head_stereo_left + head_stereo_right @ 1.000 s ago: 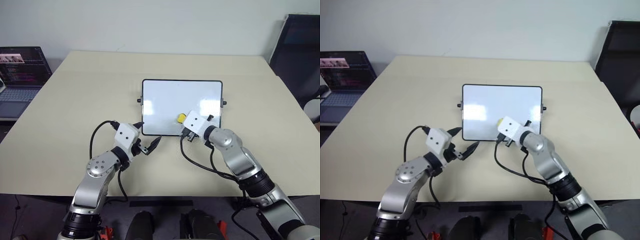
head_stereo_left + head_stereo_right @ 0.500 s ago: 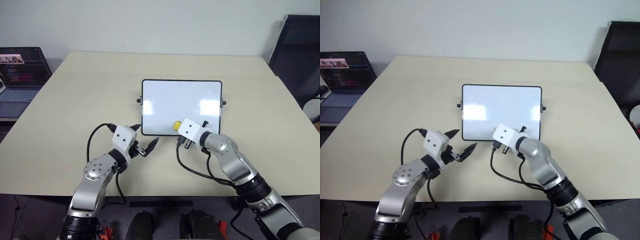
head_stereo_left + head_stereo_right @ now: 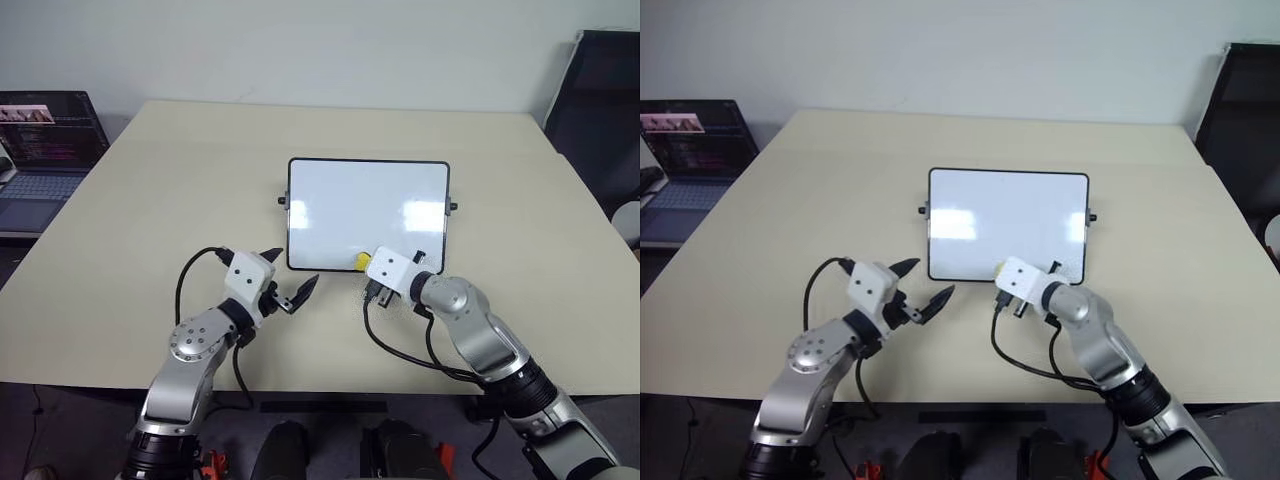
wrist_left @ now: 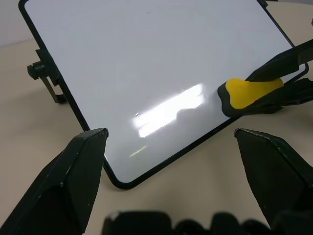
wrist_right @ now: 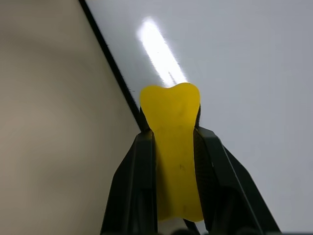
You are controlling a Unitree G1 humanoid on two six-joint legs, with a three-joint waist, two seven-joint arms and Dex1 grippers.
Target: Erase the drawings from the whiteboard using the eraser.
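The whiteboard (image 3: 368,200) stands propped at a slant in the middle of the table, its black-framed surface plain white with glare patches. The drawings are out of view. My right gripper (image 3: 364,264) is shut on the yellow eraser (image 3: 361,261), holding it at the board's near edge, a little right of the middle. In the right wrist view the eraser (image 5: 171,127) sticks out between the two black fingers (image 5: 139,161), over the frame line. My left gripper (image 3: 293,269) hovers open just off the board's near left corner, with nothing between its fingers (image 4: 88,152).
An open laptop (image 3: 40,150) sits off the table's left side. A black chair (image 3: 600,100) stands at the far right. Black cables loop from both wrists over the tan table (image 3: 180,190), whose front edge runs just below the arms.
My right gripper has drawn the eraser down the board from its lower middle to its near edge. The left gripper has stayed put.
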